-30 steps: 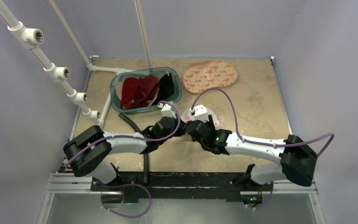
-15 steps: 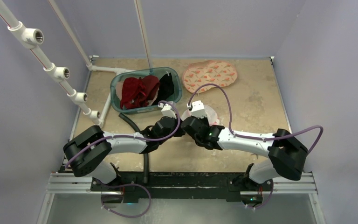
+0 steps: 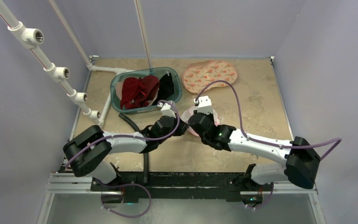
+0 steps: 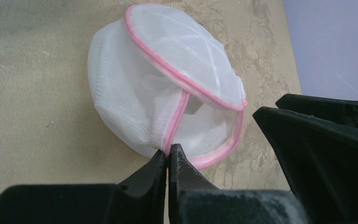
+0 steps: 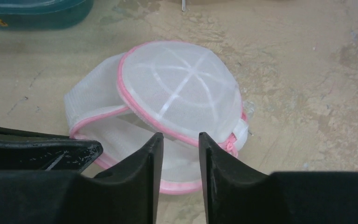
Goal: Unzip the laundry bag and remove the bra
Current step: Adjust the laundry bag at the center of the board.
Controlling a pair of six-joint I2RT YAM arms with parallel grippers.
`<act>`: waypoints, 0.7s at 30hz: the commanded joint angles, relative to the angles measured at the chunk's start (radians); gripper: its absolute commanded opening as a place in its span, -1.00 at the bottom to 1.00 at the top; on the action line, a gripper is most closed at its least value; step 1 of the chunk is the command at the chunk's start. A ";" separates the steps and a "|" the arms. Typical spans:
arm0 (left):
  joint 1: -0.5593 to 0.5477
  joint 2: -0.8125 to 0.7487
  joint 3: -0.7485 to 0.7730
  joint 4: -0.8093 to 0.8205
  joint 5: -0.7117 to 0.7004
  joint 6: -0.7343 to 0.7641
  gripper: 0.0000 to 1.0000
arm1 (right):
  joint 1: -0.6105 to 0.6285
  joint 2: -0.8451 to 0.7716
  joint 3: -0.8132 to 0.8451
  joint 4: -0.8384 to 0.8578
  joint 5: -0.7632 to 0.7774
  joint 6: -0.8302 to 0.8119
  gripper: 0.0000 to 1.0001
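Observation:
The laundry bag is a white mesh dome with pink zipper trim, lying on the tan table with its lid raised and its mouth gaping. My left gripper is shut on the pink zipper edge at the bag's near side. Just above the open mouth, my right gripper stands open by a narrow gap, with nothing pinched between its fingers. The pink zipper pull hangs at the bag's right side. From above, the bag is mostly covered by both grippers. The bra is hidden; I see only white mesh inside.
A teal basket with red and black clothes stands behind the left arm. A peach patterned cloth lies at the back. A black hose curves beside the left arm. White pipes run along the left edge.
My right gripper's jaws have narrowed from wide to a small gap, and its wrist has shifted slightly toward the back. The left gripper has kept its hold on the zipper edge.

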 commanded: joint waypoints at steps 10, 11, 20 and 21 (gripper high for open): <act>0.017 -0.028 0.001 -0.022 0.000 -0.006 -1.00 | -0.012 0.092 0.031 0.058 -0.092 -0.119 0.25; 0.018 -0.027 -0.001 -0.022 0.001 -0.006 -1.00 | -0.017 0.108 0.040 0.051 -0.088 -0.122 0.23; 0.024 -0.024 -0.002 -0.019 0.015 -0.001 -1.00 | -0.068 0.162 0.063 0.033 -0.050 -0.111 -0.26; 0.024 -0.023 -0.004 -0.016 0.018 -0.002 -1.00 | -0.072 0.162 0.063 0.037 -0.048 -0.113 -0.34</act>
